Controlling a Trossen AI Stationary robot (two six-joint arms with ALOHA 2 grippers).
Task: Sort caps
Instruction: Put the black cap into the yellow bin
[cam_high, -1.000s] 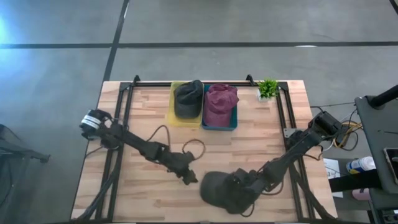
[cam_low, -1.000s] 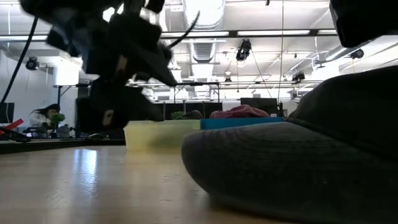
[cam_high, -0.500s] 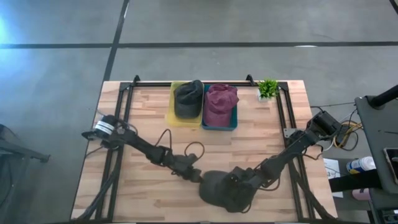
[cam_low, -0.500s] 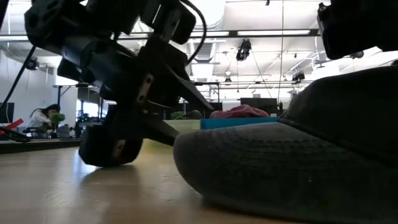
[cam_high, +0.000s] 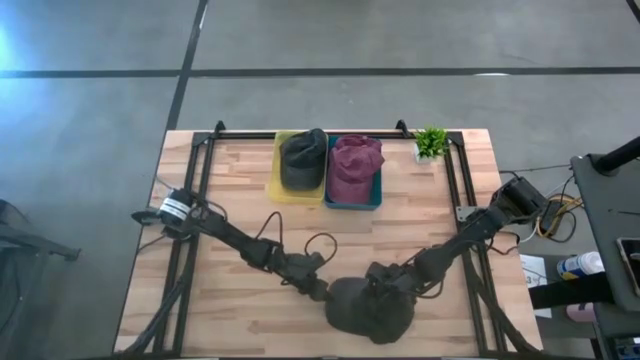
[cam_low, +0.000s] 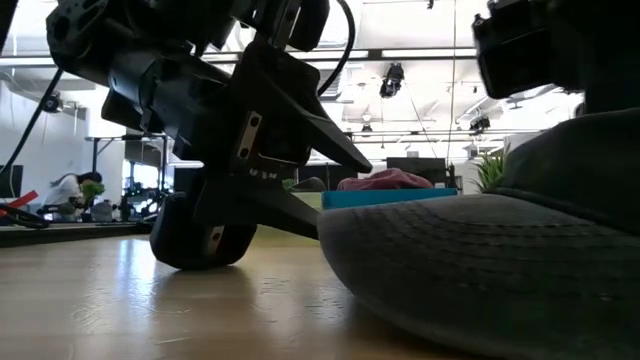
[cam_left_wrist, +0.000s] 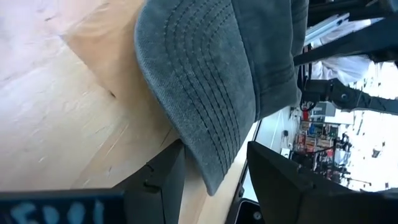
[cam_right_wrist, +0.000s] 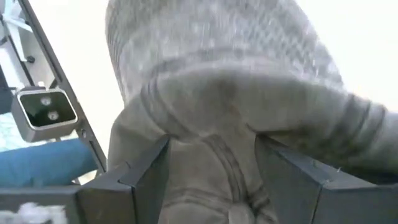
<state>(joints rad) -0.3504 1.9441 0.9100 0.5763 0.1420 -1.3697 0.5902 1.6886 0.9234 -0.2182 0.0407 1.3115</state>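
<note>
An olive-grey cap (cam_high: 370, 310) lies near the table's front edge, brim (cam_left_wrist: 205, 93) toward the left arm. My left gripper (cam_high: 322, 291) is low over the wood and open. Its fingers (cam_left_wrist: 161, 180) stand on either side of the brim's edge (cam_left_wrist: 214, 177). My right gripper (cam_high: 383, 288) slants down onto the crown (cam_right_wrist: 211, 74) and is part open. At the far edge, another olive-grey cap (cam_high: 303, 158) rests in a yellow bin (cam_high: 280, 185). A maroon cap (cam_high: 356, 165) rests in a teal bin (cam_high: 352, 202). My left gripper has the brim's edge (cam_low: 335, 225) between its open fingers; I cannot tell whether either finger touches it. My right gripper has a bunched ridge of the crown's cloth (cam_right_wrist: 211, 162) between its two fingers (cam_right_wrist: 146, 177). It comes slanting down from the table's right. The brim's underside (cam_low: 420, 300) rests on the table.
A small green plant (cam_high: 430, 142) stands at the table's far right corner. A black frame rail (cam_high: 205, 165) runs along the table's sides and far edge. Bare wood (cam_high: 250, 200) lies between the bins and the arms.
My left gripper has come down and gone toward the table's right edge, up to the near cap, so that the brim's edge now lies between its fingers. My right gripper has shifted a little on the crown, and the cap has shifted slightly with it.
</note>
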